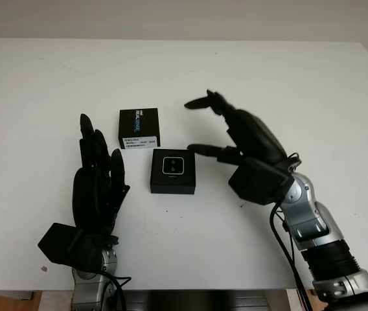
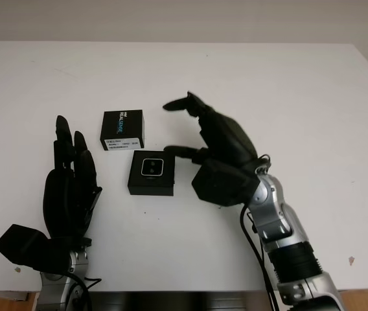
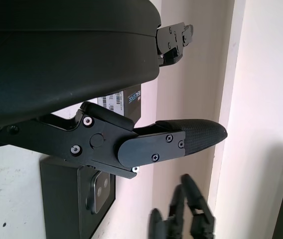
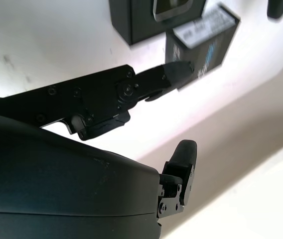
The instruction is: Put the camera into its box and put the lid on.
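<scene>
Camera (image 1: pixel 173 166) sits seated in its box (image 1: pixel 173 181), lens face up, near the middle of the desk (image 1: pixel 300 84), a bit toward the front edge. So step one looks done; box is still uncovered. The lid (image 1: pixel 139 127) lies flat just behind the box and slightly to the robot's left, apart from it w/ a thin gap, label strip facing the front edge. Lid is near square, so no real long axis to line up; its sides run roughly parallel to the box sides.

Right hand (image 1: pixel 249 139) hovers just right of the box, holding nothing, fingers uncurled: one fingertip (image 1: pixel 194 149) close to the box's rear right corner, another reaching farther back, roughly level w/ the lid. From this hand the lid lies leftward and a touch toward the rear edge.

Left hand (image 1: pixel 96 188) stands left of the box, toward the front left of the desk, open, nothing in it, fingers pointing to the rear edge. From it the lid is ahead and a little to the right.

Judgement: right hand's fingertips are nearer the lid, but the box partly lies between; left hand has the clearer path. Next move = take the lid, lift, shift it a short way toward the front edge, and drop it square over the box.
</scene>
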